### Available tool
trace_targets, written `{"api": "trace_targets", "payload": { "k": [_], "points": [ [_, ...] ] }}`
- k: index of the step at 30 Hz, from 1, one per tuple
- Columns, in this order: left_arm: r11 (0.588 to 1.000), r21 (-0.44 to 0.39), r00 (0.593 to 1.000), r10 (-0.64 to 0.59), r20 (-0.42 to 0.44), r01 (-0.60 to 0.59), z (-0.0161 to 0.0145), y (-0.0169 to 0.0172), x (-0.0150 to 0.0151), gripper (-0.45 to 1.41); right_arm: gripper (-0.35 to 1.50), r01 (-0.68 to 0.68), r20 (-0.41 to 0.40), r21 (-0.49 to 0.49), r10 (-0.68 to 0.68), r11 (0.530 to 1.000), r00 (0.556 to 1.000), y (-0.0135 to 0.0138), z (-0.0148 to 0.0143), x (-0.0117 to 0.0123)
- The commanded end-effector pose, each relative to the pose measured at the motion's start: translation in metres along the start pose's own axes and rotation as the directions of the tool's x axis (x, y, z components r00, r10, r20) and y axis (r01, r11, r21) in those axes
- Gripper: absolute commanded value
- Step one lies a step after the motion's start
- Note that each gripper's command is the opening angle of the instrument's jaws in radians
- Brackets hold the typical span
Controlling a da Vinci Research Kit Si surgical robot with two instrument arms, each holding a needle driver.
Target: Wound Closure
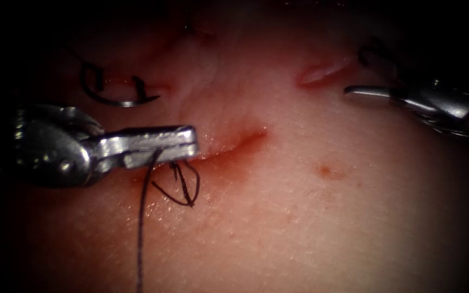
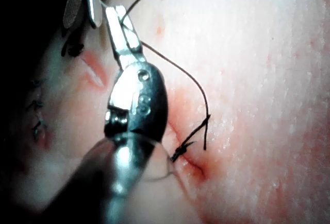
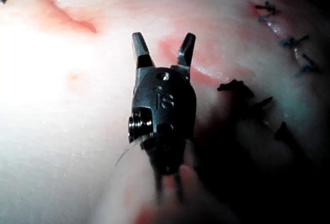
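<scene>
**Left jaws clamped on thread, right jaws empty**

Gripping the thread (image 1: 146,179) in the closed left tool (image 1: 183,144), at 9 o'clock of the cut (image 1: 240,144), strand trailing toward 6 o'clock beside the knot (image 1: 183,184). Needle (image 1: 118,95) lying free at 11 o'clock, nearer that tool. Hovering well apart at 2 o'clock, right tool (image 3: 162,46) spread open, holding nothing.

My left tool (image 1: 188,144), mid-left, clamps the thread (image 1: 141,228) at the cut (image 1: 240,144); needle (image 1: 120,95) lies upper left on tissue (image 1: 299,217).
</scene>
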Motion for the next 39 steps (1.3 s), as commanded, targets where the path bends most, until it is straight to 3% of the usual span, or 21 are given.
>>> {"api": "trace_targets", "payload": {
  "k": [1,11,17,20,22,23,24,25,28,31,34,36,39],
  "points": [
    [1.0,-0.004,1.0,0.003,-0.014,-0.003,0.0011,0.0,-0.0001,-0.45,1.33,0.0,-0.006,0.002,0.0,1.0,1.0,-0.0007,0.0015,-0.0002],
    [0.998,-0.056,0.992,0.022,-0.124,-0.03,0.0083,0.0032,0.005,-0.45,1.28,-0.001,-0.004,0.026,0.001,1.0,1.0,-0.0027,0.0038,0.0001],
    [0.996,-0.077,0.984,0.039,-0.176,-0.053,0.0097,0.0031,0.008,-0.45,1.23,0.003,0.017,0.038,-0.004,0.999,1.0,-0.0037,0.0046,-0.0003],
    [0.995,-0.097,0.984,0.0,-0.176,-0.018,0.0099,0.0035,0.0079,-0.45,1.23,0.007,0.022,0.044,-0.008,0.999,1.0,-0.0039,0.0048,-0.0007],
    [0.983,-0.146,0.983,-0.132,-0.128,0.113,0.0098,0.0038,0.0072,0.54,1.25,0.009,0.025,0.05,-0.011,0.999,1.0,-0.004,0.005,-0.0009],
    [0.979,-0.143,0.985,-0.157,-0.077,0.144,0.0096,0.004,0.0065,0.86,1.25,0.01,0.027,0.05,-0.011,0.999,1.0,-0.004,0.005,-0.001],
    [0.979,-0.121,0.985,-0.168,-0.036,0.163,0.0094,0.0041,0.0058,1.01,1.25,0.011,0.031,0.051,-0.013,0.999,0.999,-0.0041,0.0051,-0.0011],
    [0.974,-0.056,0.974,-0.219,0.054,0.221,0.0087,0.0041,0.004,1.34,1.25,0.013,0.04,0.066,-0.016,0.998,0.999,-0.0044,0.0052,-0.0014],
    [0.961,0.034,0.94,-0.276,0.2,0.275,0.0074,0.004,0.0014,1.4,1.25,0.015,0.039,0.082,-0.018,0.996,0.999,-0.0049,0.0053,-0.0017],
    [0.953,0.017,0.907,-0.294,0.301,0.303,0.0052,0.0043,-0.0011,1.4,1.25,0.017,0.04,0.083,-0.02,0.996,0.999,-0.0055,0.0053,-0.002],
    [0.951,0.016,0.889,-0.295,0.349,0.309,0.0025,0.0047,-0.0031,1.4,1.11,0.149,0.085,0.115,-0.159,0.982,0.984,-0.0061,0.0053,-0.0021],
    [0.95,0.037,0.875,-0.299,0.381,0.309,-0.001,0.0048,-0.0053,1.24,1.08,0.334,0.088,0.14,-0.348,0.932,0.934,-0.0066,0.0054,-0.002],
    [0.95,0.054,0.862,-0.302,0.406,0.308,-0.0036,0.005,-0.0076,1.19,1.08,0.421,0.099,0.16,-0.438,0.893,0.893,-0.0072,0.0057,-0.0019]
  ]
}}
